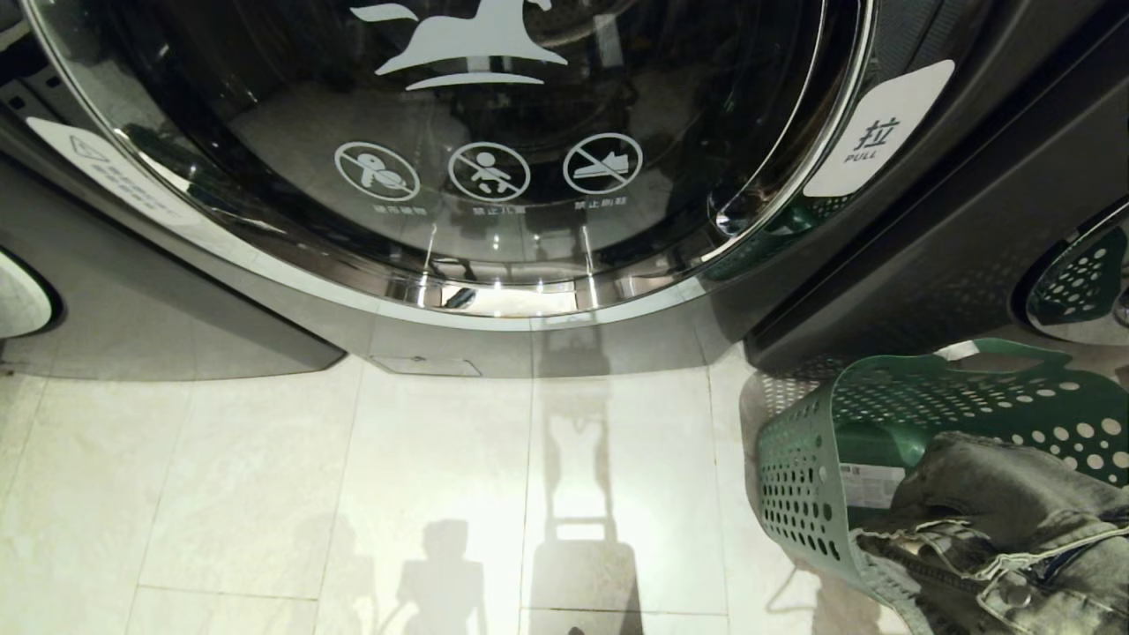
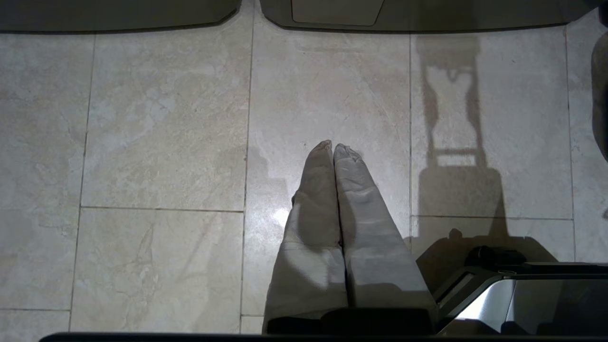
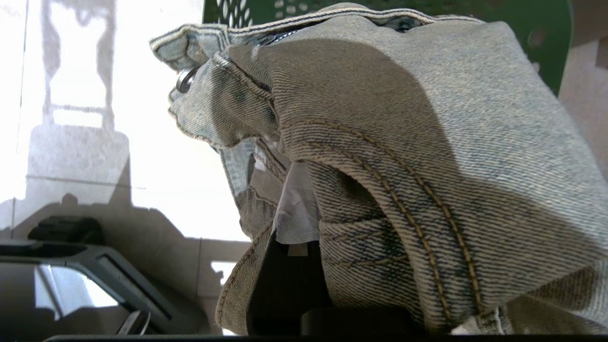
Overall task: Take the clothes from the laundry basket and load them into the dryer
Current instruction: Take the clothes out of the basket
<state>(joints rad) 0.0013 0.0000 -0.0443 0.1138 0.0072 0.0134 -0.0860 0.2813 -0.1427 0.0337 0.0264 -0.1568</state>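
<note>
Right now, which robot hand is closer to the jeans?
The right hand: it is shut on the jeans above the laundry basket. The left hand hangs shut over bare floor tiles, away from them.

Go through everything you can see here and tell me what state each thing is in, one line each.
Dryer door: closed.
Laundry basket: upright on the floor, denim still in it.
Jeans: bunched, gripped by the right gripper.
Left gripper: shut, empty, above the floor.
Right gripper: shut on the jeans.
</note>
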